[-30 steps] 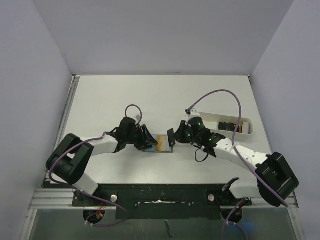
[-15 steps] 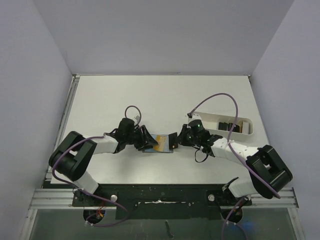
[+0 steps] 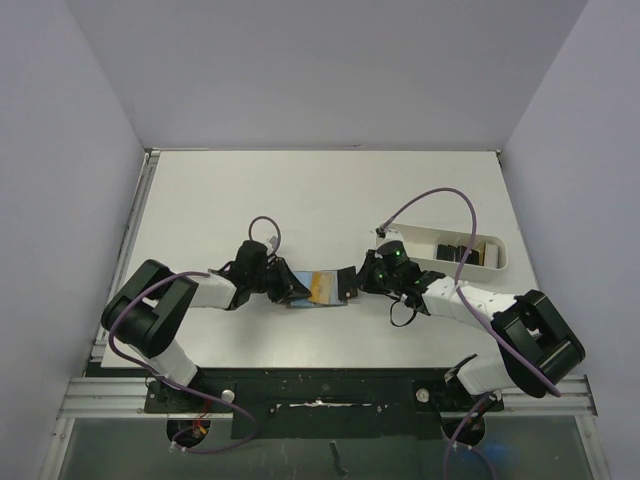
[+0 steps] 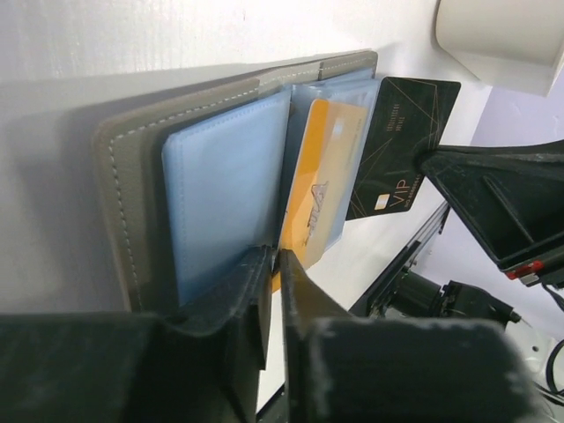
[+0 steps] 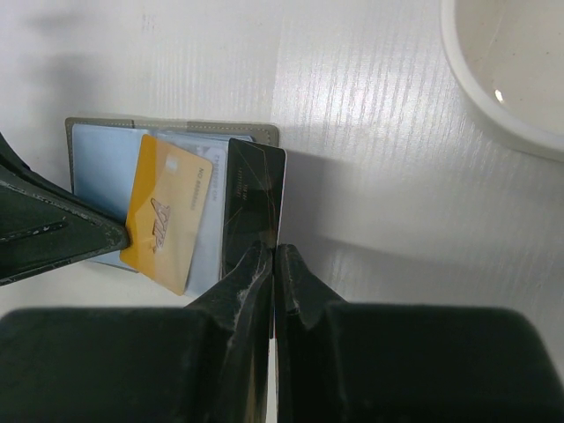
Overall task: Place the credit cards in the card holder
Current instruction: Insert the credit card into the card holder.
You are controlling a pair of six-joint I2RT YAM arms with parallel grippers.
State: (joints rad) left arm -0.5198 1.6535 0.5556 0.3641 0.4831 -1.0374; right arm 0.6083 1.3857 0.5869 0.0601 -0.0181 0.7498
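The card holder lies open on the table, grey-olive outside with light blue pockets. An orange card sticks out of a pocket. My left gripper is shut on the near edge of a blue pocket leaf. My right gripper is shut on a black credit card whose far end lies over the holder's right-hand pockets. The black card reads "VIP" in the left wrist view. In the top view the grippers flank the holder. More dark cards stand in a tray.
A white oblong tray sits right of the holder, behind my right arm; its rim shows in the right wrist view and the left wrist view. Grey walls enclose the table on three sides.
My right gripper has moved down with the black card, bringing it onto the holder's right pockets. My left gripper has closed on the holder.
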